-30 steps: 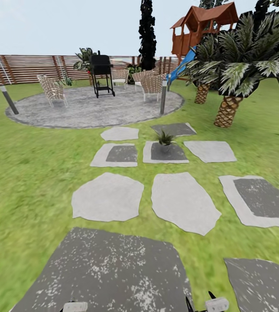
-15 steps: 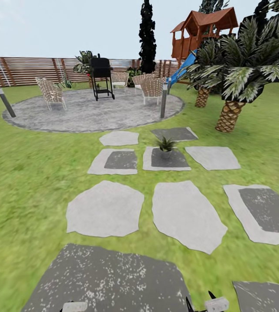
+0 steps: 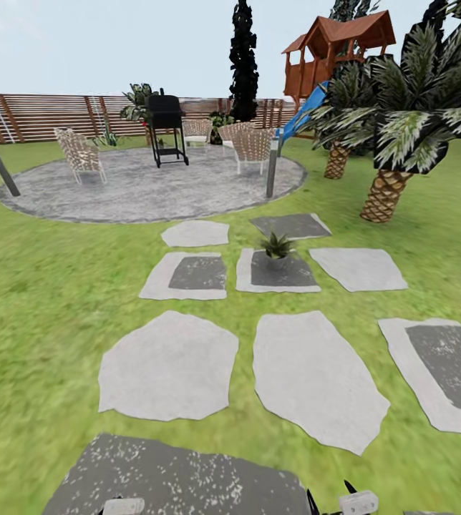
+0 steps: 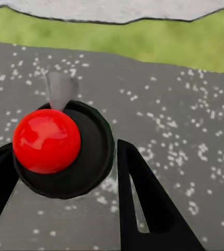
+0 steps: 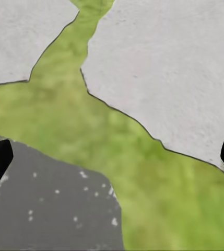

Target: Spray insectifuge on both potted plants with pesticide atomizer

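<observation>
Garden lawn (image 3: 37, 300) crossed by grey stepping stones (image 3: 309, 379), leading to a round paved patio (image 3: 152, 189) before a slatted fence (image 3: 44, 114). One potted plant (image 3: 276, 245), a low green rosette, sits at the far edge of a dark-centred stone (image 3: 280, 273) short of the patio. The right gripper (image 5: 112, 159) hangs over grass with its fingers wide apart and nothing between them. Between the left gripper (image 4: 62, 149) fingers sits a red ball in a black round piece (image 4: 93, 157); whether they clamp it, or whether it belongs to the pesticide atomizer, cannot be told. Such a sprayer is likely light, rigid plastic, best taken by its handle loop and kept upright.
</observation>
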